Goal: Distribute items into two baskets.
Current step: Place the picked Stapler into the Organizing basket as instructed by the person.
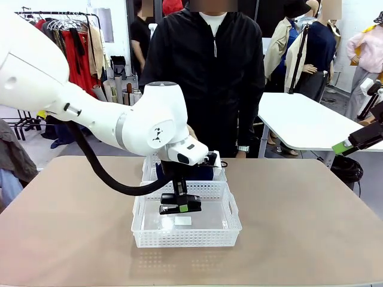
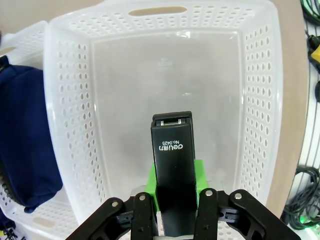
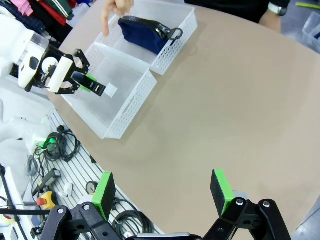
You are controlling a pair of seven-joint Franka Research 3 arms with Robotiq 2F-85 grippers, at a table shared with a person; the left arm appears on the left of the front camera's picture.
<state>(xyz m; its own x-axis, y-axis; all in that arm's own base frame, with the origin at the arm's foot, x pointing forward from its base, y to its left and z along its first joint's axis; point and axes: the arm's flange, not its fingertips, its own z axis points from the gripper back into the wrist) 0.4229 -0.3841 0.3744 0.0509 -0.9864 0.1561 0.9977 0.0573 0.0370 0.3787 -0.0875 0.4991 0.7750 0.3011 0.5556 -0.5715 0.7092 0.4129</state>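
Note:
My left gripper [image 1: 182, 205] is shut on the black stapler [image 1: 170, 209] and holds it inside the near white basket [image 1: 185, 239], a little above its clear bottom. The left wrist view looks down the stapler [image 2: 172, 155], clamped between the green pads over the near basket [image 2: 260, 100]. In the far basket [image 1: 148, 170] lies the navy pouch [image 1: 203, 173], partly hidden by my arm. It also shows at the wrist view's left as the pouch [image 2: 25, 150]. My right gripper [image 3: 162, 192] is open with nothing in it, high off the table's right side [image 1: 342, 147].
A person stands at the far edge of the table, one hand [image 3: 115, 7] pointing near the far basket [image 3: 175, 45]. Bare tan tabletop [image 1: 299, 209] spreads left and right of the baskets. Cables and gear lie on a grooved metal platform beside the table.

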